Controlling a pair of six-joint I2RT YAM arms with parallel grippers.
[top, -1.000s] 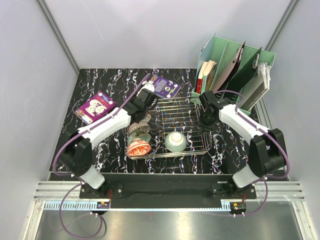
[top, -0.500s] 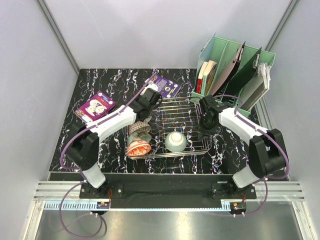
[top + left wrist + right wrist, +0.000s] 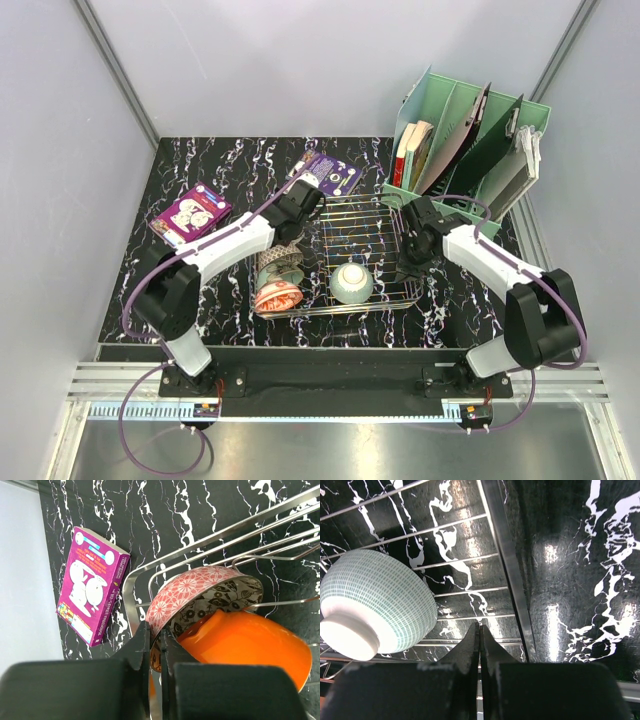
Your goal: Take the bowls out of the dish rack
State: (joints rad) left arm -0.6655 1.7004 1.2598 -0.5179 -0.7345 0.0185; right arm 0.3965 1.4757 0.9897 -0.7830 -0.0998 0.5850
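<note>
Top external: dish rack (image 3: pixel 385 203) lies long axis L-R. Bowls (image 3: pixel 275 278) sit nested on edge at its L end, row running near-far. Celadon bowl (image 3: pixel 352 283) is foot-up near the front. L gripper (image 3: pixel 155 630) pinches floral bowl (image 3: pixel 185 587) rim, w/ orange bowl (image 3: pixel 250 640) nested inside. R gripper (image 3: pixel 480 627) closed, empty.

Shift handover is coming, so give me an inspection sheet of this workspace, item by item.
Surface: black marble table.
Job's things: wire dish rack holds floral bowl and orange bowl nested on their sides, plus upturned green bowl.
Clutter: purple book at left, second purple book behind rack, mint file organizer with books.
Claws: left claw shut on floral bowl's rim; right claw shut, empty, above rack.
Cables: purple cables along both arms.
Surroundings: grey walls.
</note>
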